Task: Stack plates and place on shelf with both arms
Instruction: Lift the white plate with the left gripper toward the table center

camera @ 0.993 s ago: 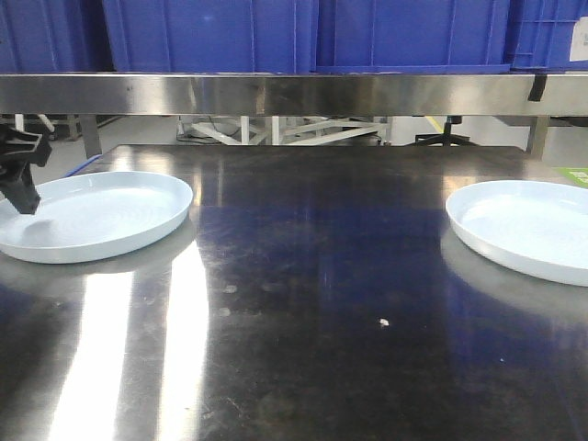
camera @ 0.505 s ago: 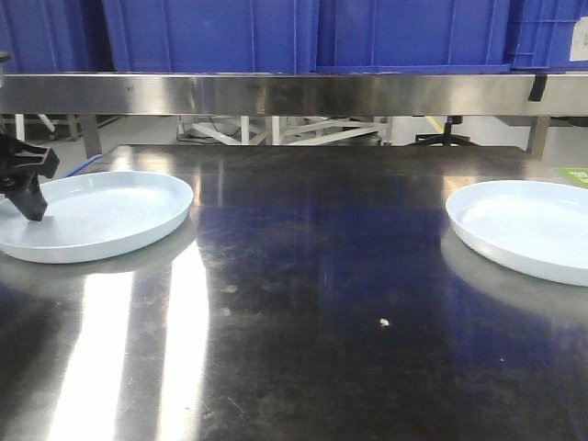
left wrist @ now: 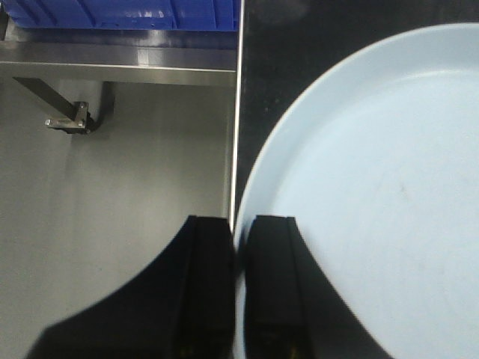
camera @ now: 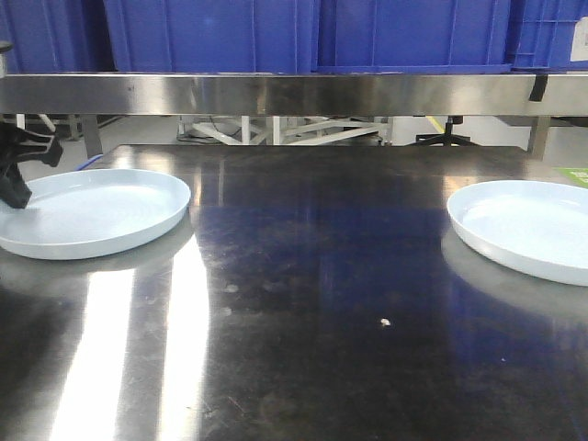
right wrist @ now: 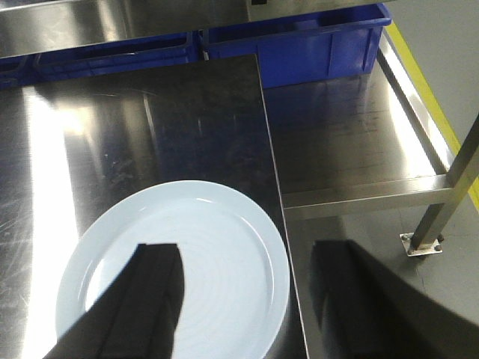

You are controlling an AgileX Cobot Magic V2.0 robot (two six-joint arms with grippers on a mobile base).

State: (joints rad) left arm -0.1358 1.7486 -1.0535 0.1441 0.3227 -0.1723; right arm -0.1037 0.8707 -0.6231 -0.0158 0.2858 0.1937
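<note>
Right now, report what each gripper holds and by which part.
The left gripper is clamped on the left plate at its outer rim, one finger inside and one outside. The right gripper is open over the right plate, holding nothing.

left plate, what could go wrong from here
The left gripper pinches only the rim of the left plate; being glossy, it could slip or tilt when lifted. It sits right at the table edge, so a slip may drop it to the floor. The right plate lies far across the table, meaning a long carry.
</note>
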